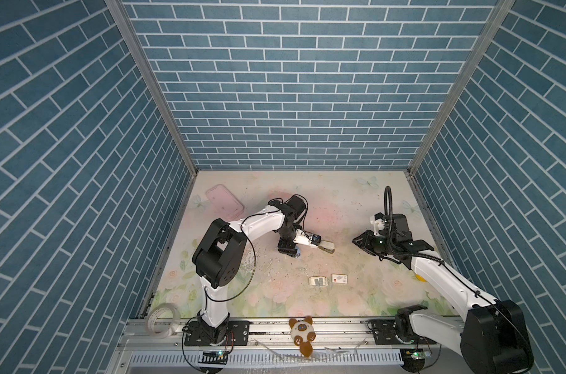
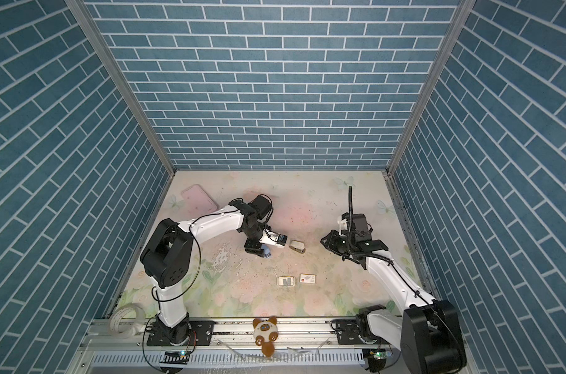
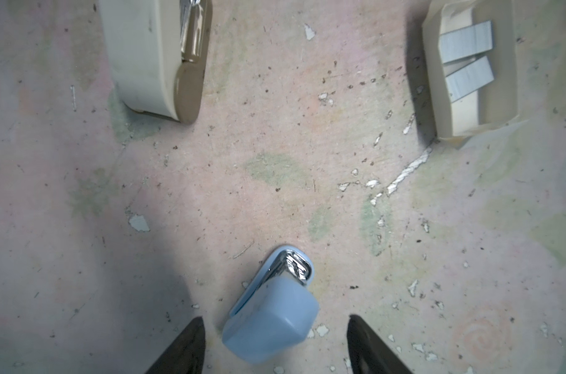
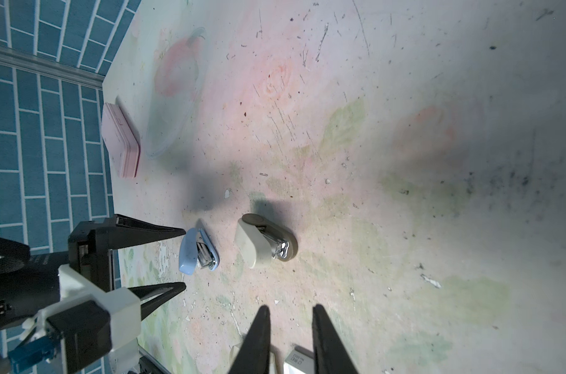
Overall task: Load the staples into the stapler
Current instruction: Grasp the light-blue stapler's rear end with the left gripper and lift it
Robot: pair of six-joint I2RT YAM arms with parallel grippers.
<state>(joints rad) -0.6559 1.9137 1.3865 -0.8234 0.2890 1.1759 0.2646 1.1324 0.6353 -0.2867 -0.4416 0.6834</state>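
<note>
Grey staples (image 3: 466,42) lie in their white tray (image 3: 432,81) on the table (image 3: 275,162), near the blue stapler (image 3: 265,336). My left gripper (image 3: 275,319) stands open, tips either side of that stapler, touching nothing. My right gripper (image 4: 291,307) hovers slightly open, empty.

I noted that the left arm (image 1: 259,223) and right arm (image 1: 437,272) had white link shells, black joint housings, loose black cables and black tapered fingers (image 3: 184,353).

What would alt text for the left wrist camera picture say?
The robot's open left hand straddles a small light-blue plastic stapler on a worn floral table. Beyond lie a beige stapler and a white card tray of grey staple strips.
</note>
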